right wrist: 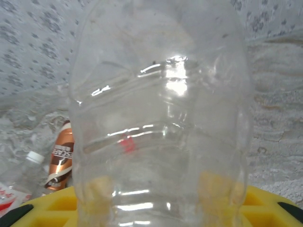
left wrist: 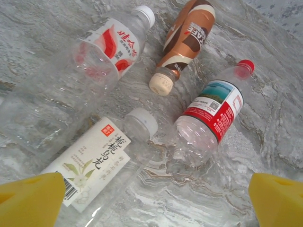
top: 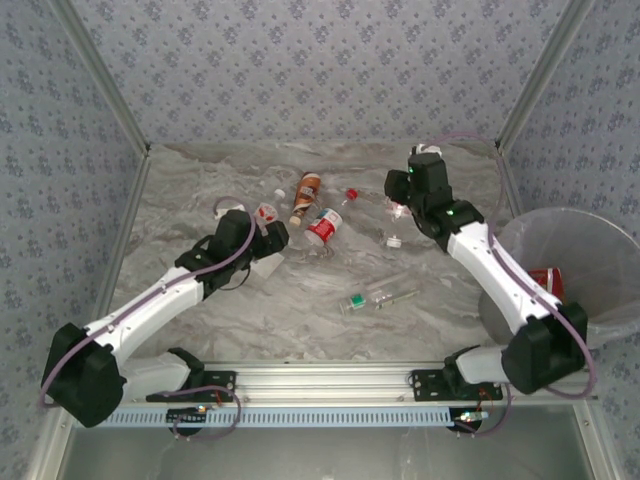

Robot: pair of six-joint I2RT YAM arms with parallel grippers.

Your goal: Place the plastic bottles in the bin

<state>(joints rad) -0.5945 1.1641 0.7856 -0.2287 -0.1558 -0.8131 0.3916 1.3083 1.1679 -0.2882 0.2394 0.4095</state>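
Note:
Several plastic bottles lie on the marbled table. In the left wrist view, my left gripper is open, its yellow fingertips wide apart and low over a white-labelled clear bottle. Beyond it lie a red-and-white labelled bottle, a brown bottle and a red-capped, red-labelled bottle. My right gripper is shut on a clear bottle, and its yellow pads show through the plastic. The bin stands at the right edge with a red-labelled bottle inside.
A green-capped clear bottle lies mid-table, nearer the arm bases. A red-capped bottle lies close to the right gripper. Patterned walls enclose the back and both sides of the table.

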